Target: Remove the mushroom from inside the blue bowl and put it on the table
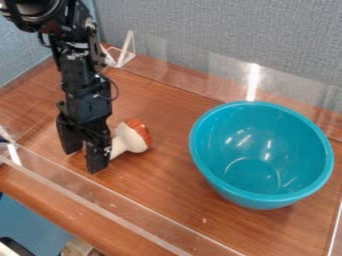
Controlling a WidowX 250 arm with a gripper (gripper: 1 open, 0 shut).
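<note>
The mushroom (130, 139) lies on its side on the table (174, 200), cream stem toward the left and reddish-brown cap toward the right. It rests well left of the blue bowl (261, 155), which stands with nothing inside. My gripper (80, 150) points down just left of the mushroom, low over the wood. Its black fingers (95, 155) stand apart and open, with nothing between them. The mushroom sits beside the right finger, not gripped; whether it touches the finger I cannot tell.
Low clear acrylic walls (94, 205) run along the table's front and sides, and another clear panel (241, 75) lines the back. A small white stand (127, 50) sits at the back left behind the arm.
</note>
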